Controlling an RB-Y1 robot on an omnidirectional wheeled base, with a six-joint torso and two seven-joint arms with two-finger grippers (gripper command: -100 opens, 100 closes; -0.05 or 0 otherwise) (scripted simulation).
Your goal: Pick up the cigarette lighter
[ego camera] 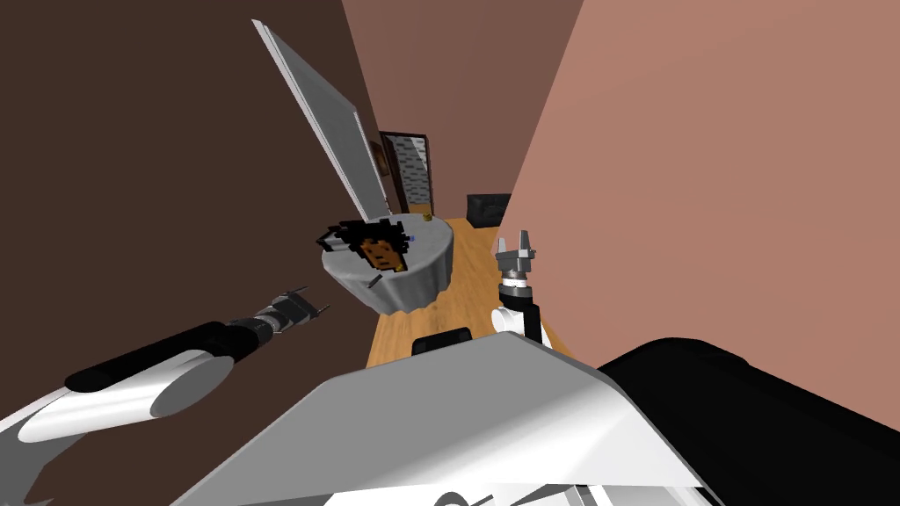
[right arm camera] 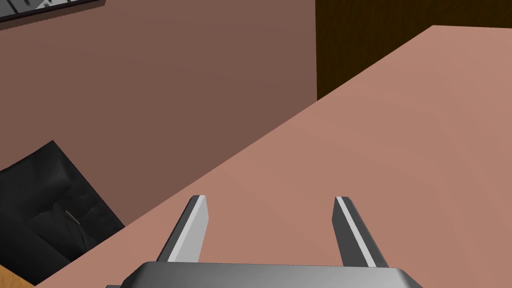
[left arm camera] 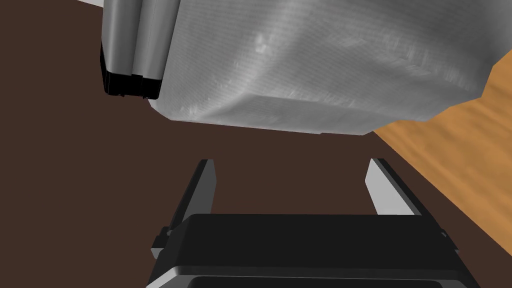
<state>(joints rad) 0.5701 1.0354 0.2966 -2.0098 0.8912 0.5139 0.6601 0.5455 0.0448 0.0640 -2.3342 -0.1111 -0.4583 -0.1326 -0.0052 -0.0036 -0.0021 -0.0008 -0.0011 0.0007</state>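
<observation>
A round table under a grey cloth (ego camera: 413, 272) stands ahead on the wood floor. On its top lie a black and orange object (ego camera: 373, 244), a small blue item (ego camera: 411, 237) and a small yellowish item (ego camera: 427, 216); I cannot tell which is the lighter. My left gripper (ego camera: 308, 305) hangs low, left of the table and short of it. In the left wrist view it (left arm camera: 291, 165) is open and empty, pointing at the cloth's draped side (left arm camera: 320, 65). My right gripper (ego camera: 517, 246) is raised to the right of the table, open (right arm camera: 270, 200) and empty, facing a pink wall.
A pink wall (ego camera: 703, 220) runs close along my right, a dark brown wall (ego camera: 158, 176) along my left. A grey panel (ego camera: 325, 123) leans behind the table. Beyond it are a doorway (ego camera: 409, 171) and a black piece of furniture (ego camera: 488, 208). Wood floor (ego camera: 457, 299) shows between.
</observation>
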